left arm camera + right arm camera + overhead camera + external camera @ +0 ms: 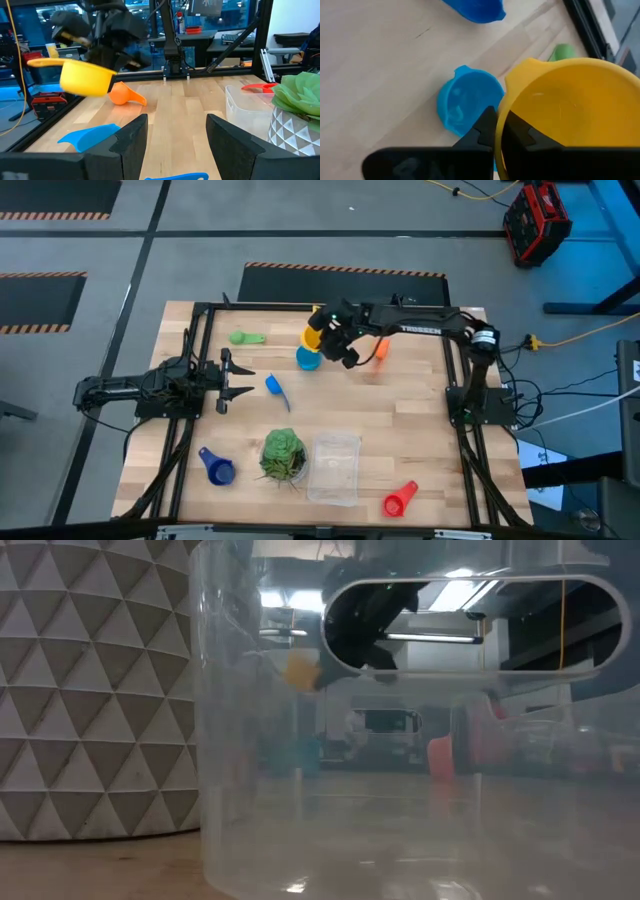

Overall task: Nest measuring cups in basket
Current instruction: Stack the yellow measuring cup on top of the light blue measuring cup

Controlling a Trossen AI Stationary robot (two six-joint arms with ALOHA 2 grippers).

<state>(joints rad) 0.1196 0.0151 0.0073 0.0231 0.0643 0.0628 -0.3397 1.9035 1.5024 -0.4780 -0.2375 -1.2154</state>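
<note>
The right pincer (330,332) hangs over the far part of the worktop (400,410), clamped shut on the rim of the yellow cup (314,337). In its own wrist view the dark fingers (492,131) pinch the cup's wall, and the cup is lifted clear of the wood. Directly under it, a little nearer the middle, sits the light blue cup (308,359), mouth up on the boards. From the left wrist view the yellow cup shows in the air with its handle sticking out sideways, the dark arm above it.

The orange cup (381,350) lies on the worktop just beside the right arm, on the side away from the yellow cup. The green cup (246,338) lies at the far left of the boards. A blue cup (276,389) lies near the middle, just beyond the left pincer (237,379), which hangs well above the left edge with its fingers half open and nothing between them. The dark blue cup (217,468) sits near the front left corner, and the red cup (399,500) near the front right.

The clear basket (335,468) stands at the front centre of the worktop; I cannot tell whether anything lies in it. A green leafy ball in a patterned pot (284,455) stands touching or just beside its left side.
</note>
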